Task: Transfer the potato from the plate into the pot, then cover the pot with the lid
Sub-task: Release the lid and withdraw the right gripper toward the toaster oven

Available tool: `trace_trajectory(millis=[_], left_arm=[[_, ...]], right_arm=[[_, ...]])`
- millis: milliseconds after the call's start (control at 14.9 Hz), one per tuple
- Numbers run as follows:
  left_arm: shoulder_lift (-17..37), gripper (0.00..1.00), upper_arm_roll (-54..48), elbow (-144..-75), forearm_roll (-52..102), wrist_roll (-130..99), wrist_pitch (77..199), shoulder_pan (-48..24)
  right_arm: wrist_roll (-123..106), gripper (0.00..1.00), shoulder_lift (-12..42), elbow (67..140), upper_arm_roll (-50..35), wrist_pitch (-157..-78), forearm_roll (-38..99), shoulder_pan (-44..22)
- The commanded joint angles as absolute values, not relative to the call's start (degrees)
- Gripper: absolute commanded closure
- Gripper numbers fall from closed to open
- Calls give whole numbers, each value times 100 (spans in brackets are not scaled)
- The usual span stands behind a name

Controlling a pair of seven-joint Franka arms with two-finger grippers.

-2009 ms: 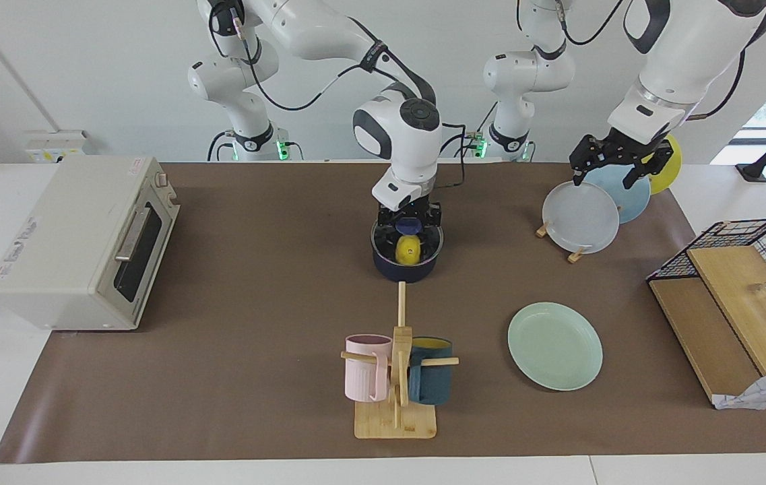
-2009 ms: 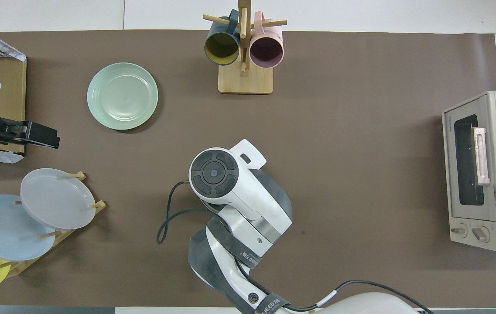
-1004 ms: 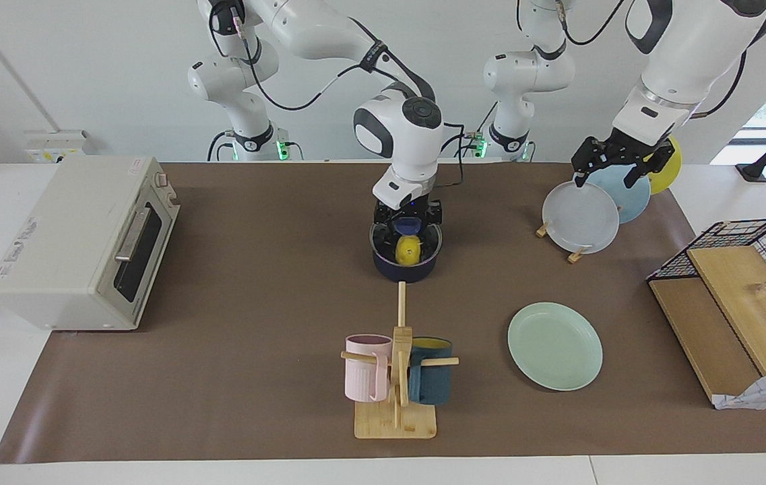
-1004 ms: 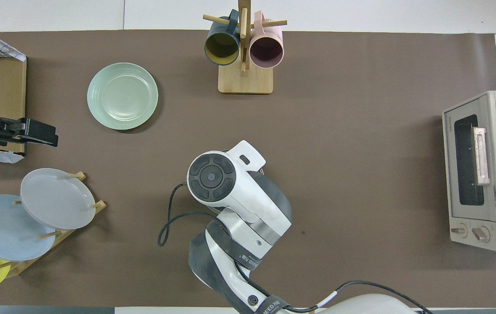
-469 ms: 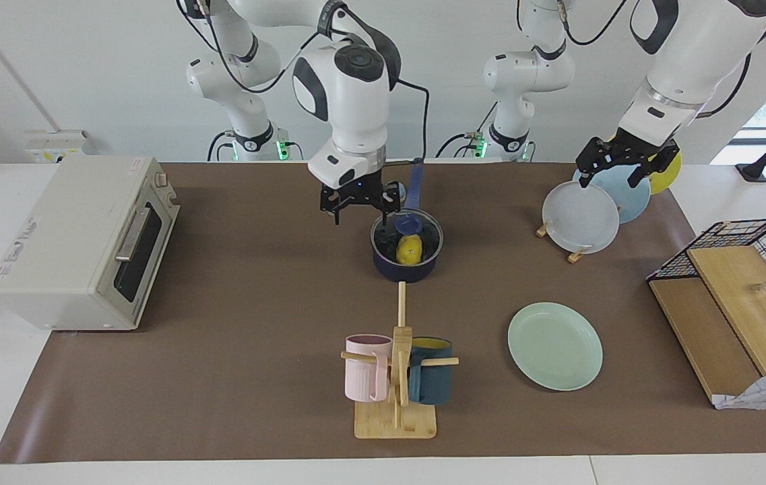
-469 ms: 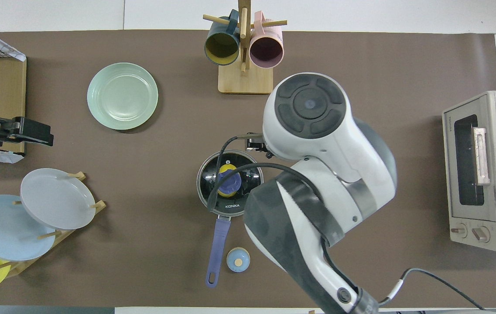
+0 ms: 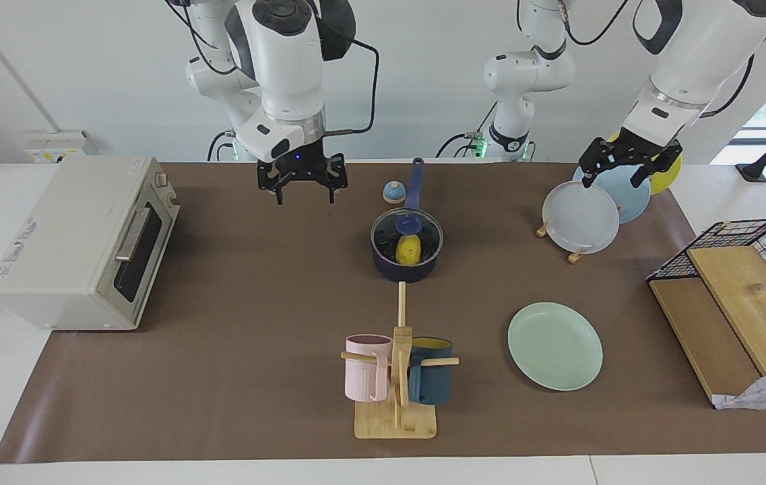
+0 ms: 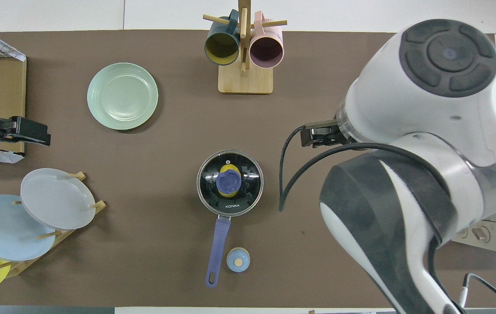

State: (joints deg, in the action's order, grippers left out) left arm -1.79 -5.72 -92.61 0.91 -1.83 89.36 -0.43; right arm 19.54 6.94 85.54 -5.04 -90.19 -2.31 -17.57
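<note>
**Lid on, potato in: looks finished from here**

The potato (image 7: 409, 250) sits inside the pot (image 7: 405, 266), showing yellow through the glass; the lid (image 8: 230, 182) lies flat on the pot's rim, blue knob at the centre, and as far as I can see it sits square all round; the plate (image 7: 555, 345) is bare, flat on the mat toward the left arm's end of the table and farther from us than the pot.

My right gripper (image 7: 302, 190) hangs in the air over bare mat, between the pot and the toaster oven (image 7: 83, 241), well clear of the lid; fingers spread wide, nothing between them; in the overhead view my own arm hides part of it. My left gripper (image 7: 628, 166) hovers near the rack of upright plates (image 7: 581, 217); fingers parted, nothing held; that arm waits.

The pot's handle points back toward us, with the small blue bell (image 8: 237, 260) just beside it; the mug stand (image 7: 397, 377) is farther out from the pot; nothing crowds the pot.

My reading: both steps are done, potato moved and pot covered; what is left, I judge, is only to draw my arms home; no risk I can spot, unless the lid is off-seat at an edge I cannot see.
</note>
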Motion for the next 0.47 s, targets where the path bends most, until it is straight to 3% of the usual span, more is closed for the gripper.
trace_trajectory(millis=[0, 402], left_arm=[[-325, 0, -650, -9422, 53, -176, 9053, 35], [-334, 0, -650, -9431, 53, -211, 8982, 44]], right_arm=[[1433, 0, 335, 8762, -449, -8842, 0, -1380], [651, 0, -220, 9377, -255, -8719, -62, -625]])
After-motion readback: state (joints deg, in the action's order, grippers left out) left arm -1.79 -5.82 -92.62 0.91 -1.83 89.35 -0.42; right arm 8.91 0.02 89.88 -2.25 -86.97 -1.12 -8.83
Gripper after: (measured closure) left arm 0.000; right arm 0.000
